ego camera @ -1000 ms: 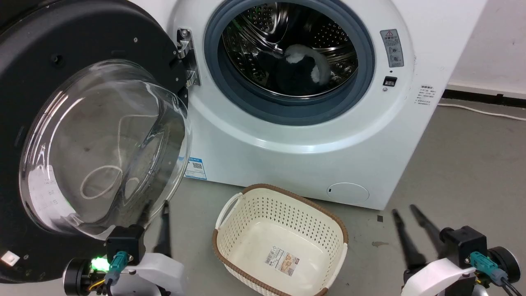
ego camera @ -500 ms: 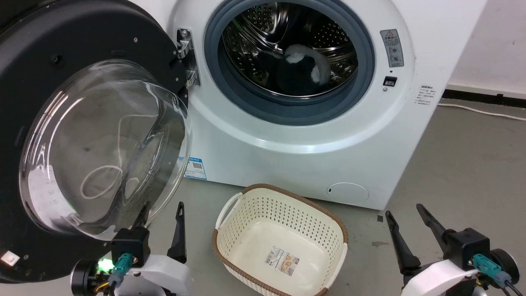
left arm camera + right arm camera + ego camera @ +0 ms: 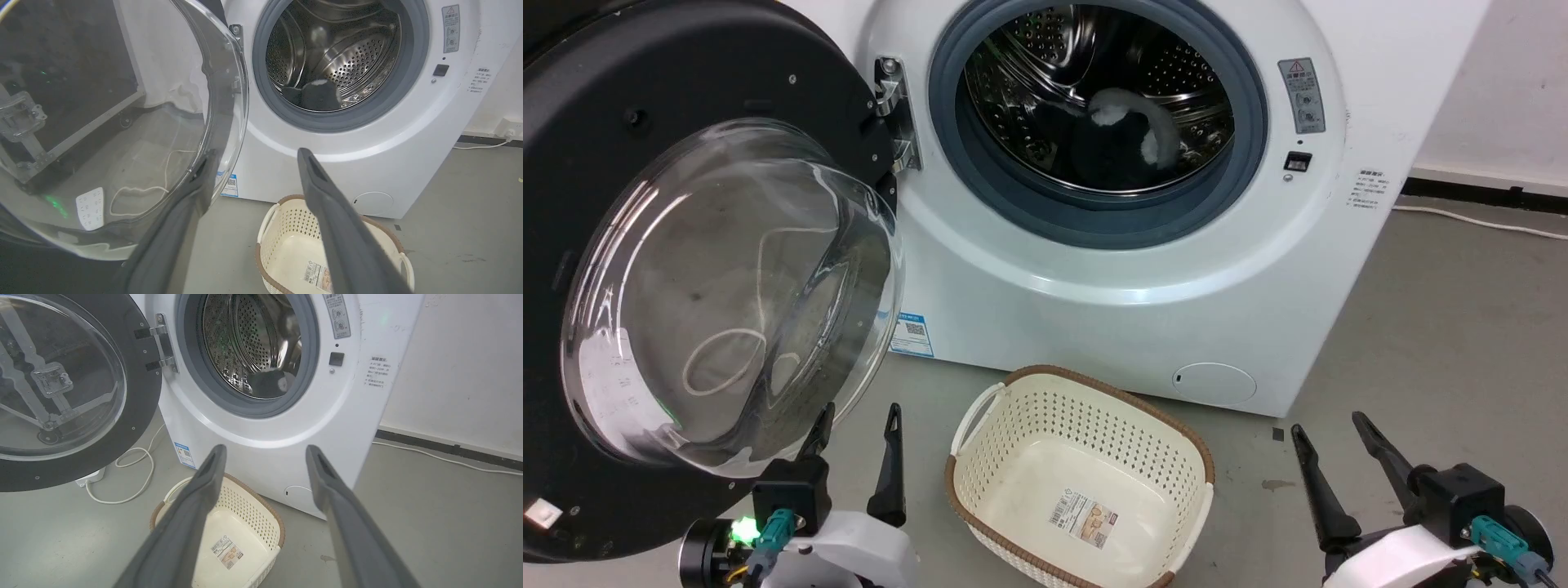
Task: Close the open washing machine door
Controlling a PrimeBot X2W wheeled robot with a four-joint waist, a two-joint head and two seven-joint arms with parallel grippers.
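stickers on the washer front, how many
3: grey warning sticker right of the drum, small text sticker further right, blue label at lower left. The open door may hide more.

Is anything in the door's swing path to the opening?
Nothing hangs over the gasket. The laundry basket stands on the floor before the washing machine; whether the washing machine door would clear it is unclear.
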